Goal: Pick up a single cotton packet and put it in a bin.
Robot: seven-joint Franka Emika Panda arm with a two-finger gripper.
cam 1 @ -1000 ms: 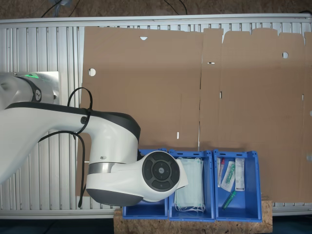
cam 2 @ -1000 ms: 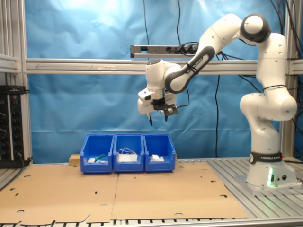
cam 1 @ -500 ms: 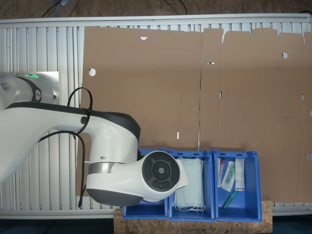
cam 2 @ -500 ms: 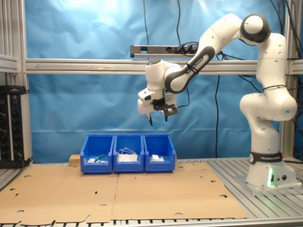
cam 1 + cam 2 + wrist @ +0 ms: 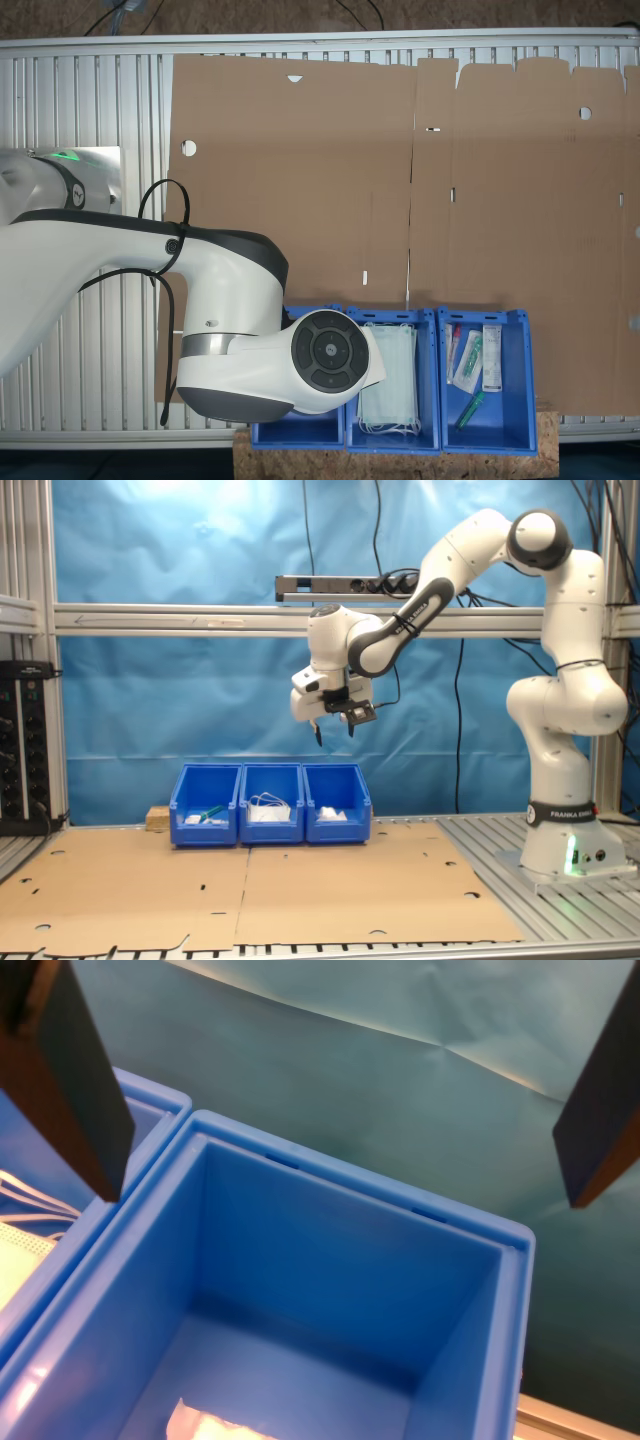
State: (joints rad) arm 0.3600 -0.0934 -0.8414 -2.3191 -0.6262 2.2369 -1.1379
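My white arm (image 5: 545, 680) rises from its base on the slatted bench (image 5: 560, 900) and reaches out across a blue backdrop (image 5: 180, 680), ending high above a row of three blue bins. Flat brown cardboard sheets (image 5: 250, 890) cover the bench in front of those bins; in the first exterior view the same cardboard (image 5: 400, 180) spreads wide, and my arm's last joints (image 5: 250, 340) sit over the end bin.

Taking the middle bin (image 5: 271, 803) as the landmark in the second exterior view: it holds pale-green face masks (image 5: 268, 810), which show flat in the first exterior view (image 5: 388, 380). The bin beside it toward the arm's base (image 5: 337, 802) holds white cotton packets (image 5: 331, 814), lying on its floor. The bin on the middle bin's other side (image 5: 206, 803) holds long narrow packets and a green item (image 5: 211, 810), seen more clearly in the first exterior view (image 5: 472, 365). A wooden block (image 5: 156, 818) sits beyond that bin.

My tool (image 5: 335, 730) hangs well above the bins, over the cotton bin, its two dark fingers spread apart and holding nothing. In the wrist view the fingers (image 5: 70, 1080) stand wide at either edge, and between them lies the cotton bin's blue wall (image 5: 350, 1260), with a pale scrap of a cotton packet (image 5: 210, 1425) at its floor.
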